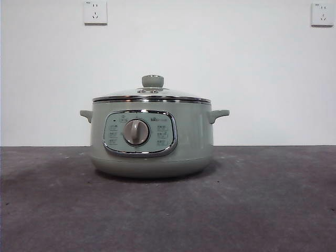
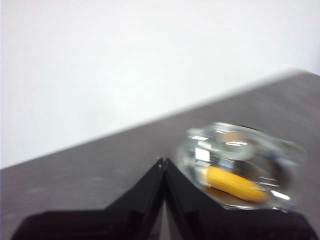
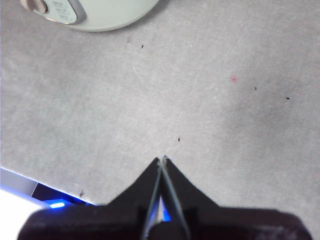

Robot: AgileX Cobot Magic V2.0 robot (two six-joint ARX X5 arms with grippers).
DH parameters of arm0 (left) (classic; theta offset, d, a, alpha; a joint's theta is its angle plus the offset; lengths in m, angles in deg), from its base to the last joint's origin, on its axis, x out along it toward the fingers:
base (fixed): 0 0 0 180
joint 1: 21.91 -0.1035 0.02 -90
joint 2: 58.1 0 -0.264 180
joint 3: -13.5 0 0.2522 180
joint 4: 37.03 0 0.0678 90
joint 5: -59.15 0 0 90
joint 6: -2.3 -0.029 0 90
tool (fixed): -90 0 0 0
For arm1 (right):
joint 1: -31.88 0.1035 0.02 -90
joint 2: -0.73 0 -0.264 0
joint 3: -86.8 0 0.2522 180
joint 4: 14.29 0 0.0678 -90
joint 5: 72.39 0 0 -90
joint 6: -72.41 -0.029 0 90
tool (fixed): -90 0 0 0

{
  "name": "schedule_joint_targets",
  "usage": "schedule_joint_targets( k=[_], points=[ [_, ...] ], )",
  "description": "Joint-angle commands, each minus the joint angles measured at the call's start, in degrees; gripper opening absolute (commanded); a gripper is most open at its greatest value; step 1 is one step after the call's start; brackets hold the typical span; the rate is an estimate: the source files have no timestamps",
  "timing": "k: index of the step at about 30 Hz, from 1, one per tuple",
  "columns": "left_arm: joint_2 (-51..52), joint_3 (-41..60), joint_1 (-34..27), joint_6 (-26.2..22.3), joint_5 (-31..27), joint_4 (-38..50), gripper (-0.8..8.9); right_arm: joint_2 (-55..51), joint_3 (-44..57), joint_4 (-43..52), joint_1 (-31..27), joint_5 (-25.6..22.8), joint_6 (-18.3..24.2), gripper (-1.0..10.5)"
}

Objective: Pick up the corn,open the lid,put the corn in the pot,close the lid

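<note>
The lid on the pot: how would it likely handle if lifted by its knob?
The lid looks like glass with a metal rim, so probably rigid, fairly heavy and breakable if dropped. Its knob is small, round and smooth, so jaws could slip. Held at that single point, it may tilt.

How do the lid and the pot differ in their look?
The lid is clear glass with a shiny metal rim; the pot is opaque sage green. The lid is a shallow dome, the pot squat and deep. The lid has one top knob; the pot has two side handles. Both are round.
</note>
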Motion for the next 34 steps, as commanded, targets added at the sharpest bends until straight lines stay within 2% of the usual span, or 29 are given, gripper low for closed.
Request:
schedule_joint_targets(
  k=[1,3,6,11,15,34],
  points=[
    [13.8,30.1,-3.4,3.5,-1.6,17.7,-0.03,0.0,0.5,0.3,0.0,-0.2,-0.4,-0.2],
    [20.4,40.9,-4.2,6.3,-1.7,22.8,-0.03,0.0,0.5,0.3,0.0,-0.2,-0.4,-0.2],
    [28.0,51.8,-4.7,10.6,-3.5,24.2,-0.03,0.0,0.5,0.3,0.0,-0.2,-0.4,-0.2],
    [35.4,61.1,-4.7,14.2,-4.7,23.8,-0.03,0.0,0.5,0.3,0.0,-0.2,-0.4,-0.2],
    [39.1,64.1,-4.7,14.1,-4.8,24.2,-0.03,0.0,0.5,0.3,0.0,-0.2,-0.4,-0.2],
    [35.1,64.1,-4.7,13.7,-4.7,24.8,-0.03,-0.8,0.6,0.7,-0.2,-0.3,-0.4,-0.2]
  ],
)
